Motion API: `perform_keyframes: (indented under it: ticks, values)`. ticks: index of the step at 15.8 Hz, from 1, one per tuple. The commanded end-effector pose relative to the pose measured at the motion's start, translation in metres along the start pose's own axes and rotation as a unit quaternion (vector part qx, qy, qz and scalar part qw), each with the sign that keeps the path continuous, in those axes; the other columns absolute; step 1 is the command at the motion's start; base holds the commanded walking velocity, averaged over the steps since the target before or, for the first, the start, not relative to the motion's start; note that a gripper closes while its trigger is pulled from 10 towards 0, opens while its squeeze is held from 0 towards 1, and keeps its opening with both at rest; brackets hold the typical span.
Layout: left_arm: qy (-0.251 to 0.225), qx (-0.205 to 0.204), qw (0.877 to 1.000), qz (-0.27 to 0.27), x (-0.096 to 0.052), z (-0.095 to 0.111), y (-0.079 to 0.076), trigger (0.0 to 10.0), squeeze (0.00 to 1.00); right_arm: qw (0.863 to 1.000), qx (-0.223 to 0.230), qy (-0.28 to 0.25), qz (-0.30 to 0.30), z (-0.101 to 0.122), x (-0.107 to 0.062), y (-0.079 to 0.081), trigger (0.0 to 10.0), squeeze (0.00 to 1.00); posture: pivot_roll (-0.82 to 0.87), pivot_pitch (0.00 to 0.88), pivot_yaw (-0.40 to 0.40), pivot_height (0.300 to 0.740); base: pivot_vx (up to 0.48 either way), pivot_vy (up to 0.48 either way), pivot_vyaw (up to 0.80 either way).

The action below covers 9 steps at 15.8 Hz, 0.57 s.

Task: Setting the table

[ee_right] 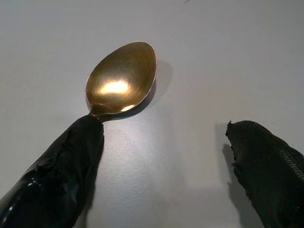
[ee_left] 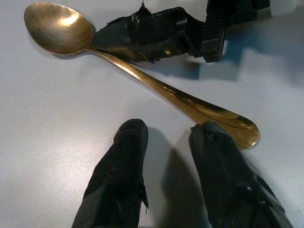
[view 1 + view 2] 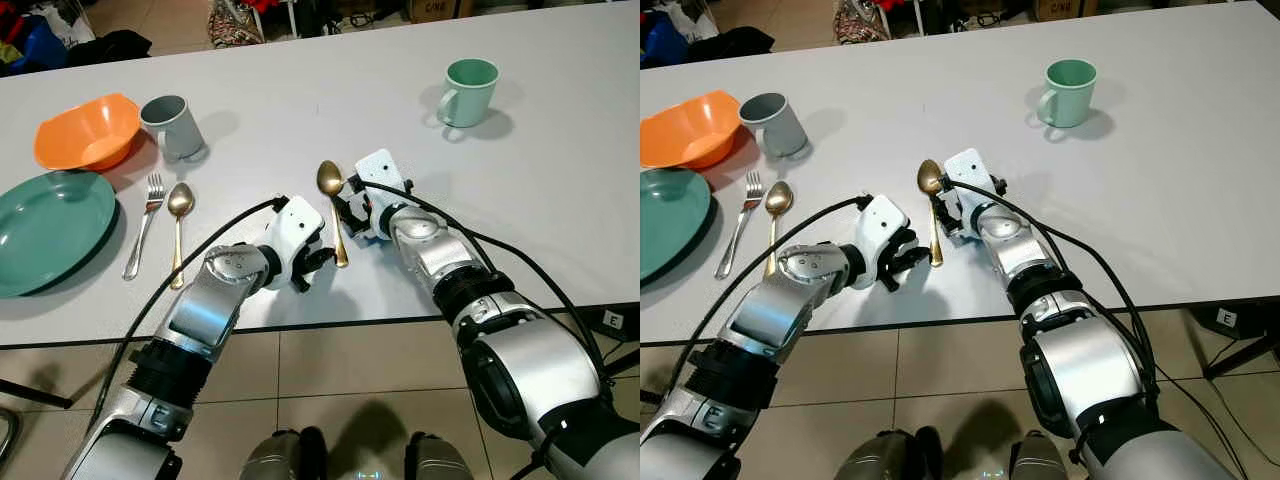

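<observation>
On the bench (image 3: 560,180), a spoon (image 3: 333,205) is lying at centre. The plate (image 3: 45,228) is sitting at nine o'clock, with a fork (image 3: 146,222) and a second spoon (image 3: 179,225) beside it. A bowl (image 3: 88,131) and mug (image 3: 172,127) are standing at ten o'clock, a cup (image 3: 468,92) at one o'clock.

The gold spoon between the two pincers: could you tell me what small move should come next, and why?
Probably close the right pincer on the gold spoon. Its fingers stand open over the neck, one finger above the handle just behind the bowl, and the spoon lies flat on the table. The left pincer, also open, waits by the handle's end.
</observation>
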<state>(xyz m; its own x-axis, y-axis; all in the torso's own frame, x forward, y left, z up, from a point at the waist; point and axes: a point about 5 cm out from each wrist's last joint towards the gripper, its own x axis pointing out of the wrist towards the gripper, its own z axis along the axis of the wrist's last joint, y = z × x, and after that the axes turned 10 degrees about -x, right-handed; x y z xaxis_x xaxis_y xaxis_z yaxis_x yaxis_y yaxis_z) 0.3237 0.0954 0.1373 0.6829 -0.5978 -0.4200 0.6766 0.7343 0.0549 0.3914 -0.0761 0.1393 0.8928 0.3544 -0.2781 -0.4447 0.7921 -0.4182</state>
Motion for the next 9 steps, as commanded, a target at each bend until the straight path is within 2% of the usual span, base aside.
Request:
perform_keyframes:
  ticks: [1,4,6,8,9]
  values:
    - [0.016,0.001,1.000,0.012,-0.004,-0.006,0.005,10.0,0.00,1.000,-0.002,0.004,0.003,0.002,0.001,0.004,10.0,0.00,-0.07,0.153,0.145,0.740,0.000,0.000,0.00]
    - [0.015,0.004,0.999,0.034,-0.018,-0.005,0.023,10.0,0.00,1.000,0.014,0.002,-0.022,-0.002,-0.002,-0.010,10.0,0.00,-0.08,0.149,0.141,0.740,0.000,0.000,0.00]
    - [-0.017,-0.010,0.999,0.035,-0.034,0.002,0.033,10.0,0.00,0.998,0.051,-0.031,-0.036,-0.002,-0.008,-0.030,10.0,0.00,-0.07,0.139,0.138,0.740,0.000,0.000,0.00]
    - [-0.038,-0.026,0.998,0.036,-0.043,0.004,0.036,10.0,0.00,0.994,0.078,-0.060,-0.045,-0.001,-0.014,-0.041,10.0,0.00,-0.08,0.130,0.145,0.740,0.000,0.000,0.00]
    - [-0.083,-0.079,0.991,0.071,-0.054,0.007,0.038,10.0,0.00,0.987,0.100,-0.107,-0.061,-0.003,-0.034,-0.052,10.0,0.00,-0.08,0.113,0.153,0.740,0.000,0.000,0.00]
